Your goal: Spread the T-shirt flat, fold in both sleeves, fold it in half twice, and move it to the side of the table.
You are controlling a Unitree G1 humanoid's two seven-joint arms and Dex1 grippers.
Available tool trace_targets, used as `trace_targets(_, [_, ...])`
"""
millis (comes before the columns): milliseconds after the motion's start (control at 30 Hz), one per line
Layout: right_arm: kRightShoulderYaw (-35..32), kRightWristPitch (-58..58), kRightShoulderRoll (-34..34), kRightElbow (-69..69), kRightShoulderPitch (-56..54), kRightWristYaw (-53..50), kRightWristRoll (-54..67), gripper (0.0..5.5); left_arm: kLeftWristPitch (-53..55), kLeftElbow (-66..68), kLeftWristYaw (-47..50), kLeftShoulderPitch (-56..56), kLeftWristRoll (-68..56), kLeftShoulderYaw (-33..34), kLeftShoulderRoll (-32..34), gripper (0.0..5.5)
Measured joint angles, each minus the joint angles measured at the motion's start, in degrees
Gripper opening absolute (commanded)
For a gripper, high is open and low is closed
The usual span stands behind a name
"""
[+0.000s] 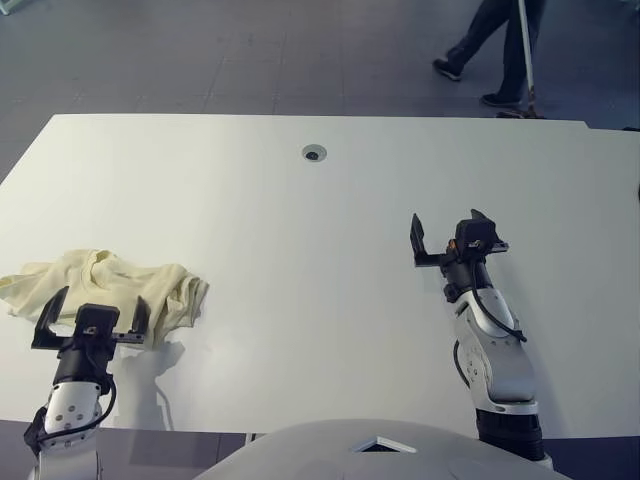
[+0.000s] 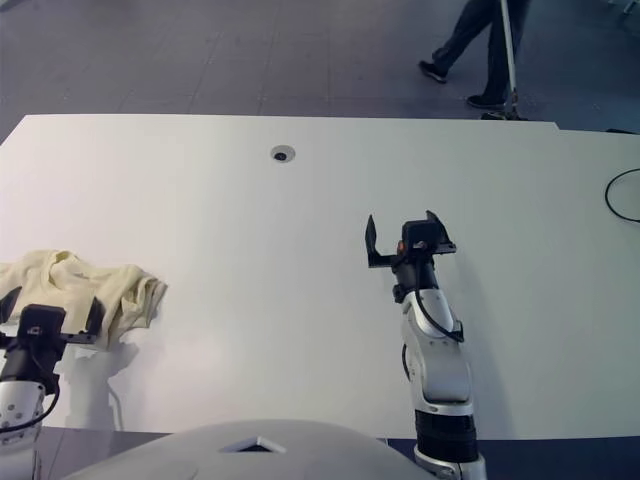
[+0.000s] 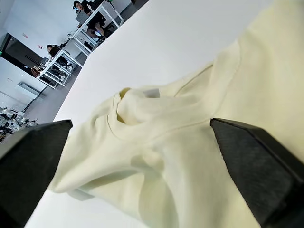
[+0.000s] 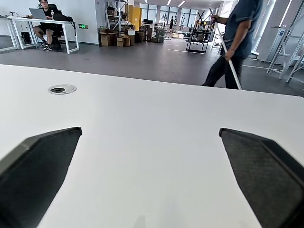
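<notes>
Nearest, at the left front of the white worktop (image 1: pixel 300 300), the left hand (image 1: pixel 100 302) is held spread wide and empty over the near edge of the cream T-shirt (image 1: pixel 110 275), which is bunched in a crumpled heap. Contact with the cloth cannot be judged. Farther right, the right hand (image 1: pixel 447 220) is held wide and empty. Beyond it, a round cable port (image 1: pixel 314 153) is set in the worktop.

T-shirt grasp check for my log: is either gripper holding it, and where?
Nothing is held: left gripper open over the crumpled T-shirt, right gripper open over the table.
</notes>
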Motion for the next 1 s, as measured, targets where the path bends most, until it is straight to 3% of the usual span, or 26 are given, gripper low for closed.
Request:
trace_targets(200, [0.02, 0.04, -0.02, -0.02, 0.11, 0.07, 0.01, 5.37, 0.04, 2.88, -1.36, -3.91, 0.72, -2.06, 2.89, 5.40])
trace_targets(433, [-0.49, 0.09, -0.23, -0.01, 0.07, 0.50, 0.04, 5.37, 5.38, -2.62, -11.17, -8.07, -0.13, -11.38, 7.03, 5.40])
trace_targets(733, [-0.65, 1.34, -0.94, 0.42, -2.64, 1.37, 0.05, 5.37, 36.44, -8.73, -20.15, -30.47, -2.03, -28.46, 5.65, 5.40])
trace_targets(867, [1.60, 2.82, -6.89, -0.18, -4.64, 6.84, -1.89, 5.37, 49.39, -10.30, -22.40, -39.61, -2.84, -37.49, 2.36, 5.40])
trace_targets(1000, [7.07, 6.42, -12.17, -3.37, -6.52, 14.29, -2.50, 5.37, 57.01, -11.01, -21.60, -44.55, -3.64, -41.94, -1.32, 5.40])
